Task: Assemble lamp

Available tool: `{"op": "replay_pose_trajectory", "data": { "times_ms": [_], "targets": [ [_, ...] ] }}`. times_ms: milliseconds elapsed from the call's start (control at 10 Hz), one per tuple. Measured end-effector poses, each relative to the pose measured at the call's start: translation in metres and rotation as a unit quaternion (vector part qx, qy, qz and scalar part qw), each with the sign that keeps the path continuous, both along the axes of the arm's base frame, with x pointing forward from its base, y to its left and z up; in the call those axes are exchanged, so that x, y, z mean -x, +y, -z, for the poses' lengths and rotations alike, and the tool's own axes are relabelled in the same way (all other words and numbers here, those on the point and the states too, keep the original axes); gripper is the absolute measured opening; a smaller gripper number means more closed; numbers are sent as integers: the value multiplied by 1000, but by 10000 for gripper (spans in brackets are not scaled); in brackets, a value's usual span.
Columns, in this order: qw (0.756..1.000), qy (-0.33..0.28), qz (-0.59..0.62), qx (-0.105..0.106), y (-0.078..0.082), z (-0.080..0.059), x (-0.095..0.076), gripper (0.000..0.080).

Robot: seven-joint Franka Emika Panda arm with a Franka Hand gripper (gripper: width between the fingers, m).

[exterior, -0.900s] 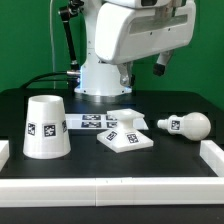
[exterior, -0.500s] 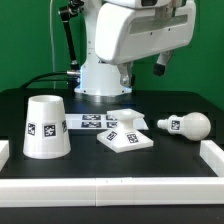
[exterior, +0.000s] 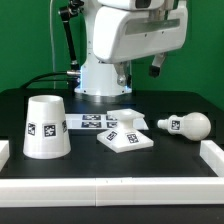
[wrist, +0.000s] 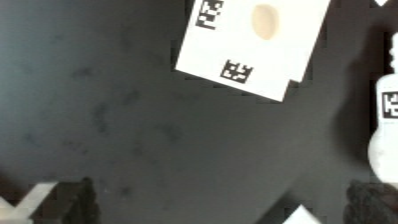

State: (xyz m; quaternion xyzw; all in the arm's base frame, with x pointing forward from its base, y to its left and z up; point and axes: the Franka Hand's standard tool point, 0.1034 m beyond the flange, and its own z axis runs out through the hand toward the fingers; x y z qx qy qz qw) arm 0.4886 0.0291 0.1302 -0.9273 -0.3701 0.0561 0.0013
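Note:
The lamp's parts lie apart on the black table. The tapered shade (exterior: 46,126) stands at the exterior view's left. The flat square base (exterior: 126,134) lies in the middle, in front of the marker board. The bulb (exterior: 186,125) lies on its side at the right. My gripper (exterior: 141,68) hangs high above the table, behind the base, open and empty. In the wrist view the base (wrist: 249,40) with its centre hole and part of the bulb (wrist: 382,110) show far below the gripper (wrist: 222,205), whose fingertips (wrist: 63,200) stand wide apart.
The marker board (exterior: 90,122) lies behind the base. A low white wall (exterior: 110,188) runs along the front of the table, with short side walls at the left (exterior: 3,150) and right (exterior: 213,152). Black cables hang behind the robot's pedestal (exterior: 98,80).
The gripper has shifted very slightly toward the exterior view's left. The lamp parts have not moved.

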Motion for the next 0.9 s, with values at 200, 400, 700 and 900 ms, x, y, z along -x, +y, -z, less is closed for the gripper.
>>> {"op": "replay_pose_trajectory", "data": {
  "times_ms": [200,400,700,900],
  "targets": [
    [999,-41,-25,-9,-1,18,18,699],
    [999,-40,-29,-12,-9,29,24,699],
    [999,-39,-29,-12,-9,30,25,699],
    [999,-41,7,-10,-11,35,31,699]
  ]
}}
